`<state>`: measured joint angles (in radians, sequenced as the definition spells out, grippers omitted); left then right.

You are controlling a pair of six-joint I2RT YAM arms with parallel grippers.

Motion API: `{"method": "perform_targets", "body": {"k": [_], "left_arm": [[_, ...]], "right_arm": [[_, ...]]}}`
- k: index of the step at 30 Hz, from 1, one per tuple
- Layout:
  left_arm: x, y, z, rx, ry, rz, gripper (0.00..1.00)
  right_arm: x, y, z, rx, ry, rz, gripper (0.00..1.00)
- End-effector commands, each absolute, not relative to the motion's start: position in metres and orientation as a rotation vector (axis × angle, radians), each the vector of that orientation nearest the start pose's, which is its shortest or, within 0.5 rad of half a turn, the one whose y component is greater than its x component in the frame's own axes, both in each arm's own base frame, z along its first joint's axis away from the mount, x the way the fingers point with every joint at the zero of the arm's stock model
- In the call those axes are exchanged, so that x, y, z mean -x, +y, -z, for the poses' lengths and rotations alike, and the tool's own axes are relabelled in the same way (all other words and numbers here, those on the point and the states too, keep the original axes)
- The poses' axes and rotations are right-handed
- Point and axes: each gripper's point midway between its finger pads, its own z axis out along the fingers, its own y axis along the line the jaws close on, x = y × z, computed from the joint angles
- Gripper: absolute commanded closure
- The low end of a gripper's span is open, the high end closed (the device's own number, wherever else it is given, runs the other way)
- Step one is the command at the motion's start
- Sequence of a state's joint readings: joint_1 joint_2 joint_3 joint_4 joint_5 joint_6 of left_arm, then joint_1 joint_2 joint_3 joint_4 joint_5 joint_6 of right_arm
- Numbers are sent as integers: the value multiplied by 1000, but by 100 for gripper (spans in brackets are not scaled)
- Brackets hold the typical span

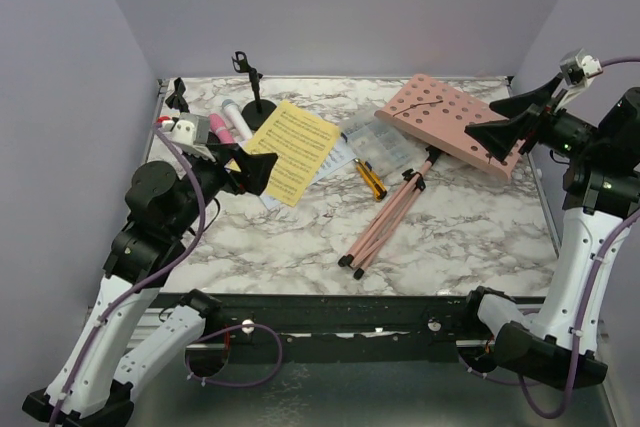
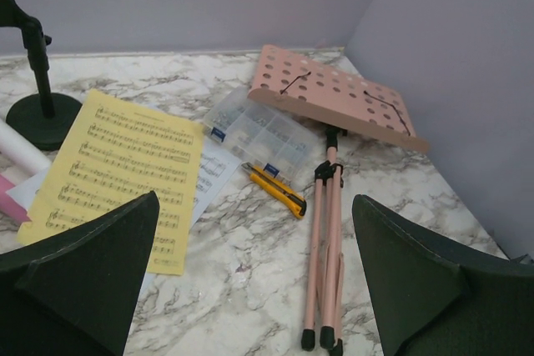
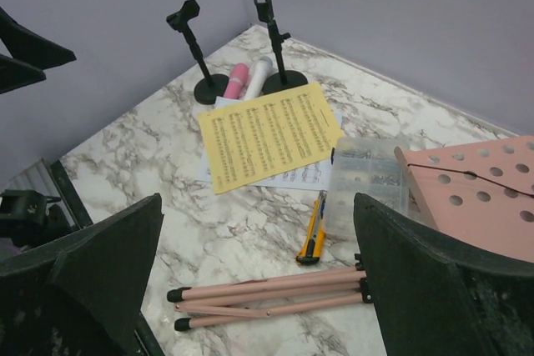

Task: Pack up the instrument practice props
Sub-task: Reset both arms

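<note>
The pink perforated music rack point(image 1: 450, 119) lies at the back right, its folded tripod legs point(image 1: 385, 222) pointing toward the front. It also shows in the left wrist view point(image 2: 334, 93) and the right wrist view point(image 3: 488, 198). A yellow sheet-music page point(image 1: 290, 150) lies on a white page point(image 1: 338, 160). The pink microphone point(image 1: 221, 131) and white microphone point(image 1: 236, 117) lie at the back left. One black mic holder point(image 1: 258, 102) stands beside them, the other point(image 1: 178, 95) in the corner. My left gripper point(image 1: 262, 173) hovers open and empty over the yellow page's left edge. My right gripper point(image 1: 490, 117) hovers open and empty over the rack.
A clear plastic compartment box point(image 1: 385, 145) lies between the pages and the rack. A yellow-and-black utility knife point(image 1: 372, 179) lies just in front of it. Purple walls close in the back and both sides. Bare marble point(image 1: 300, 247) fills the front.
</note>
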<state>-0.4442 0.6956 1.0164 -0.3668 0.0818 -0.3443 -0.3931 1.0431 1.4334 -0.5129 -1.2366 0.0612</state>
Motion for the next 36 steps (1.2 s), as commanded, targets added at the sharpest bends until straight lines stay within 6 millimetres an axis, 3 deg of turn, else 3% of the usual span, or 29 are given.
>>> {"method": "perform_targets", "body": {"k": [1, 16, 36], "left_arm": [[-217, -143, -402, -153, 1566, 744, 1], [-203, -146, -414, -152, 1547, 811, 1], [-201, -146, -411, -152, 1555, 817, 1]], "right_arm": [[-251, 77, -447, 519, 1557, -795, 0], [-228, 80, -463, 471, 1513, -684, 0], [-225, 83, -462, 432, 1532, -743, 0]]}}
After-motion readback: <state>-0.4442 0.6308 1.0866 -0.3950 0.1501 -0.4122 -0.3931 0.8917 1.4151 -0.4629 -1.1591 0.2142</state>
